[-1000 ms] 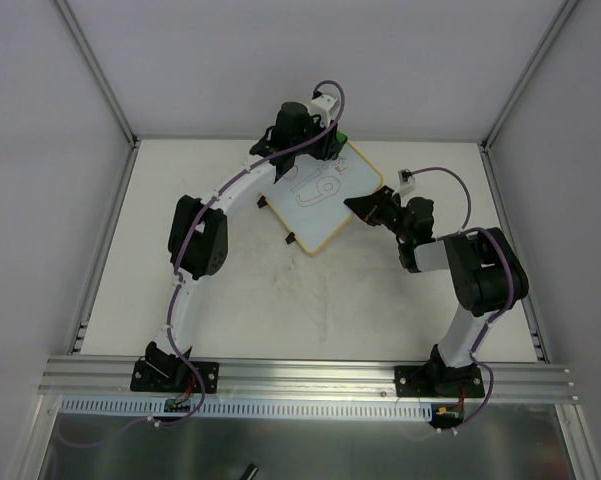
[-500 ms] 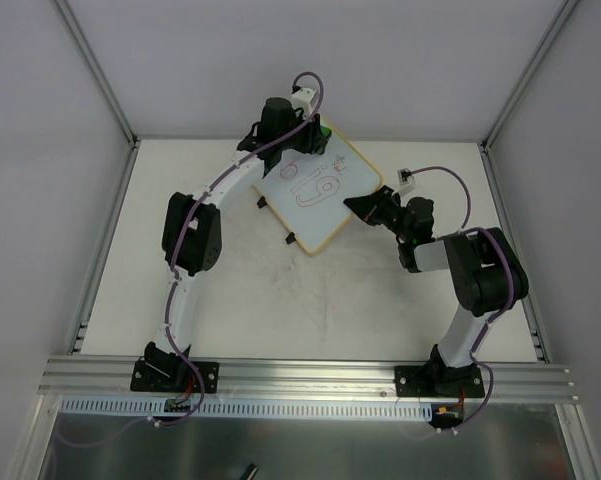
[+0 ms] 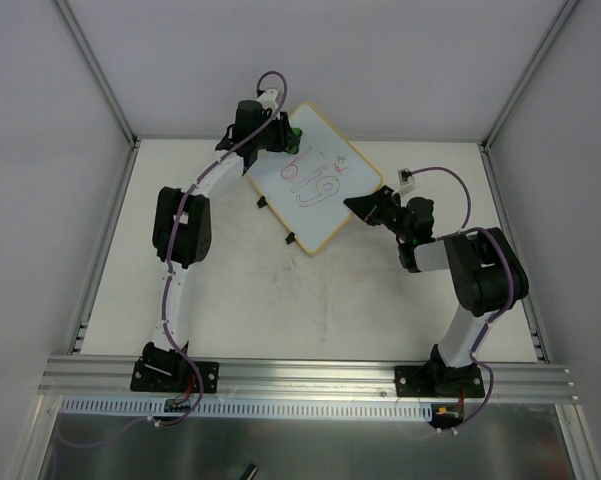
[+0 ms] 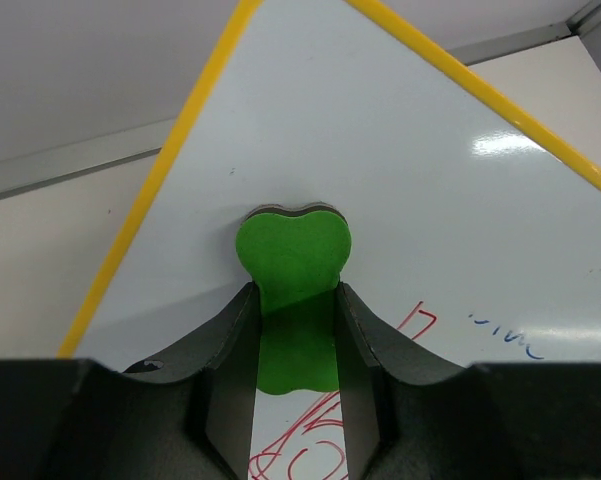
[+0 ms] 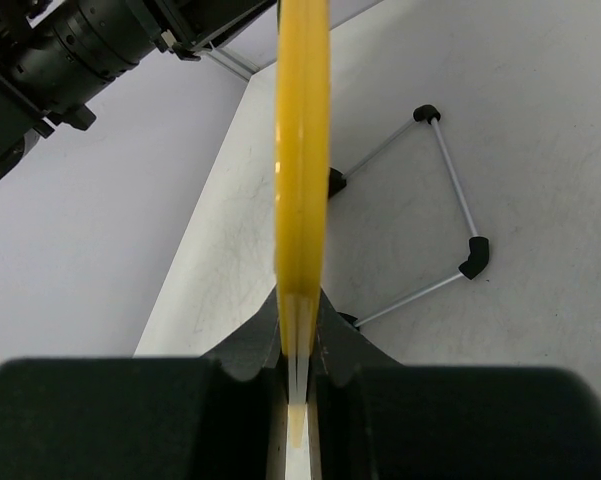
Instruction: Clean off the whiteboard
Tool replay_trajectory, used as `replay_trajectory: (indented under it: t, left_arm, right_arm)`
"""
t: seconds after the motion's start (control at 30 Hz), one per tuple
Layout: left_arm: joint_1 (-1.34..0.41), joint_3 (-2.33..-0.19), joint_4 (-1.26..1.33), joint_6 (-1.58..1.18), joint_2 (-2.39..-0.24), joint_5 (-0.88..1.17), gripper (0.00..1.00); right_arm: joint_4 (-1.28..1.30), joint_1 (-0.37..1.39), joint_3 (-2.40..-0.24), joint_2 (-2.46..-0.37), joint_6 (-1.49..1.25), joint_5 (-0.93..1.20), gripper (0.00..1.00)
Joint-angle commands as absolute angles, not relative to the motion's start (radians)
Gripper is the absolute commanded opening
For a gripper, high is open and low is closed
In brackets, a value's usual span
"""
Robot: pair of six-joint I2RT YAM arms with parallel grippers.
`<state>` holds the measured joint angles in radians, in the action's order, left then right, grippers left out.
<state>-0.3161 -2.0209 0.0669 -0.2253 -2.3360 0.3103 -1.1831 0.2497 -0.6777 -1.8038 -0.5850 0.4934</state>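
Observation:
The whiteboard point(image 3: 325, 190) has a yellow-tan frame and stands tilted at the back of the table, with red and a few blue marker scribbles point(image 3: 315, 185) on it. My left gripper point(image 3: 283, 136) is shut on the green eraser point(image 3: 294, 133) and presses it on the board's far left corner. In the left wrist view the eraser point(image 4: 292, 255) sits between my fingers point(image 4: 225, 340) on the white surface point(image 4: 430, 190), above red scribbles point(image 4: 310, 445). My right gripper point(image 3: 365, 207) is shut on the board's right edge, which shows edge-on point(image 5: 302, 150) in the right wrist view.
Two black feet of a wire stand stick out from under the board's near left edge. The thin wire stand with black feet point(image 5: 445, 190) lies on the table under the board. Metal enclosure posts point(image 3: 100, 80) and grey walls ring the table.
My left gripper has slid the eraser leftward along the board's far edge to its far left corner. The right gripper and the board have stayed put.

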Motion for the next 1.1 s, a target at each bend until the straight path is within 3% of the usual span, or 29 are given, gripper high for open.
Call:
replay_trajectory:
  t: [0.0, 0.33, 1.07]
  left_arm:
    - [-0.293, -1.962, 0.096, -0.288, -2.361, 0.307, 0.00]
    - [-0.288, -1.824, 0.175, -0.293, -2.273, 0.212, 0.00]
    - [-0.402, -1.787, 0.250, -0.207, -2.204, 0.256, 0.00]
  right_arm:
    - [-1.197, 0.273, -0.689, -1.796, -0.502, 0.549, 0.00]
    - [-1.197, 0.273, -0.687, -1.795, -0.502, 0.549, 0.00]
    - [-1.195, 0.273, -0.687, -1.793, -0.503, 0.552, 0.00]
